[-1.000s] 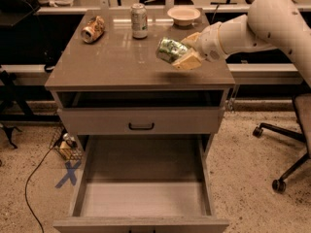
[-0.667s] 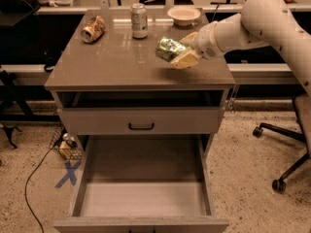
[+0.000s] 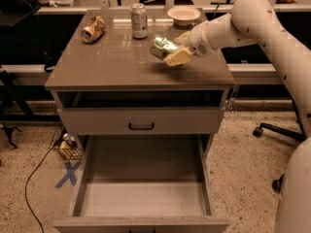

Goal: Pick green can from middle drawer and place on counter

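Green-and-white aluminium sits between my fingers: my gripper [image 3: 174,50] is opening around the green can [image 3: 161,46], which is tilted, nearly on its side, low over the counter [image 3: 112,64]. I cannot tell whether the can's lower edge touches the glossy slab or hangs just above it; a dark shadow lies right beneath. The middle drawer [image 3: 80,193] stands pulled out below with its pale floor bare, so I judge the picking half of the job done and the placing half in hand. The taller silver can [image 3: 139,20] stands upright toward the back of the counter, the dented orange can [image 3: 93,28] lies near the far back corner, and a white bowl [image 3: 183,14] rests on the counter behind my wrist; all are apart from the green can. What the next move calls for, I think, is to finish parting my fingers gently. A can let go on its side could roll toward the near edge.
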Controlling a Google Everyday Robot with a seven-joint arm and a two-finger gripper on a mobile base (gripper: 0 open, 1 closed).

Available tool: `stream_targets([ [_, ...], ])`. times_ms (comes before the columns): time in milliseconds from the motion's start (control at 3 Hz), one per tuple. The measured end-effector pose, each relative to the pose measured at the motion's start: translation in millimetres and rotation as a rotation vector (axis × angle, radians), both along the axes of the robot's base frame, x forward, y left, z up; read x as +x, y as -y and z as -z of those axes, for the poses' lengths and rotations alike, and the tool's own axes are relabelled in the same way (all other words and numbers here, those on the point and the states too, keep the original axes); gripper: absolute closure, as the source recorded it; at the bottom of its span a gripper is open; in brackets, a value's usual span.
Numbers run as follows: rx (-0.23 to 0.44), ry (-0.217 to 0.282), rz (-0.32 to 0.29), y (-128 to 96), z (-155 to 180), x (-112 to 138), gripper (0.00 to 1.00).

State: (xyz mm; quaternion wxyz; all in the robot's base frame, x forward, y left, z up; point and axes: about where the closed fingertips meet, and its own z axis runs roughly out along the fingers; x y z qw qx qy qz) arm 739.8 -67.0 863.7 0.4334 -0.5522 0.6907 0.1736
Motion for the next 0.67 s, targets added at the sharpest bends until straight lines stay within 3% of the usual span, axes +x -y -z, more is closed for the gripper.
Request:
stream_targets([
  [333,0.027,-0.011,-0.014,-9.0,4.0,12.2,0.04],
  [667,0.044,-0.019,-0.027,-15.3,6.9,21.4,0.0],
])
